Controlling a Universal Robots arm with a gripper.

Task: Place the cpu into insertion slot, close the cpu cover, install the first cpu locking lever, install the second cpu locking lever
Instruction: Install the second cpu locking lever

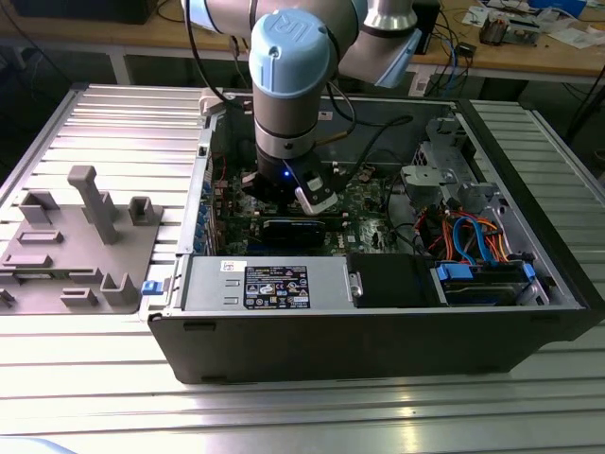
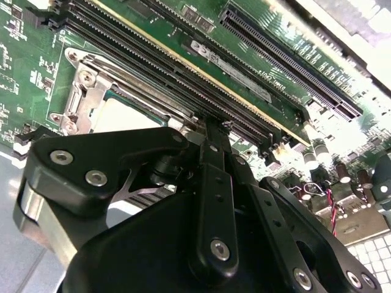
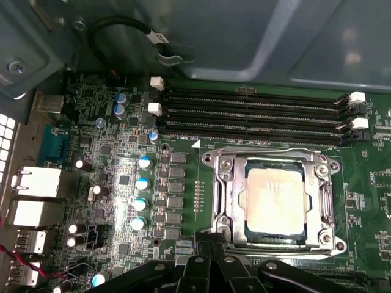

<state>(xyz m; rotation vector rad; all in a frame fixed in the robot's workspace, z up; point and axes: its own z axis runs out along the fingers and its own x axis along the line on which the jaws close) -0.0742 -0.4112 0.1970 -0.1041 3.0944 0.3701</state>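
Fingers (image 3: 211, 247) together at insertion slot (image 3: 215, 183) edge; cpu (image 3: 275, 201) seated, cpu cover (image 3: 321, 195) closed.

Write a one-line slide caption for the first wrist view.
Gripper poised at the edge of the insertion slot, where the cpu sits beneath the closed cpu cover.

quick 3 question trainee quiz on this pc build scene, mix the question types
1. True or false: the cpu lies in the insertion slot.
2. In the first wrist view, the cpu cover is: A) down around the cpu, B) standing upright, C) lying off the motherboard.
3. Fill in: in the exterior view the arm reaches down into the open computer ____.

Key: 1 true; 2 A; 3 case. In both wrist views the claw hangs just off the slot's edge.
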